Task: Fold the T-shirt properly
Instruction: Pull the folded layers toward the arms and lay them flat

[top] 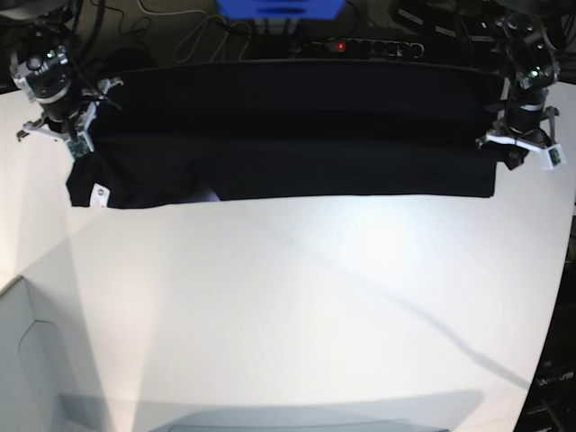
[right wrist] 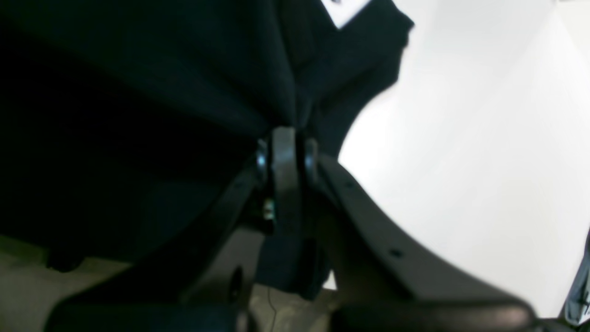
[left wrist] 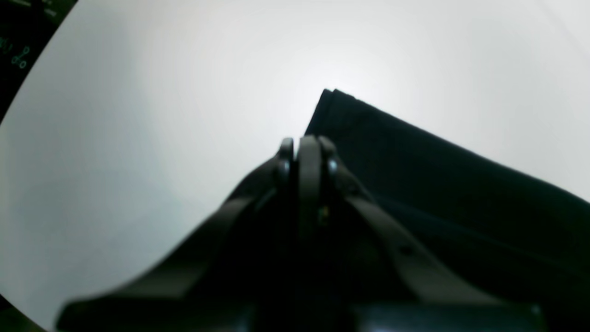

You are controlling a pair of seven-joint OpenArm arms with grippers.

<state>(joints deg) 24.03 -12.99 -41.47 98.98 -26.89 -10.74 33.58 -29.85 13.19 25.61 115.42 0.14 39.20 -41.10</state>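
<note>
Black cotton T-shirt [top: 288, 135] hangs stretched between my right pincer [right wrist: 286, 138] and left pincer [left wrist: 306, 145], both clamped on it; folds not yet complete.

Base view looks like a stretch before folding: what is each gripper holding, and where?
Both hold the large black cloth T-shirt: right gripper shut on bunched fabric at the tagged end, left gripper at the opposite end.

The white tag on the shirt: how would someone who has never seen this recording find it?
In the base view, a long black T-shirt stretches across the far edge of the white table. Follow its lower hem to the corner hanging lowest, below the right gripper. The white tag sits there, the leftmost pale mark on the dark cloth.
</note>
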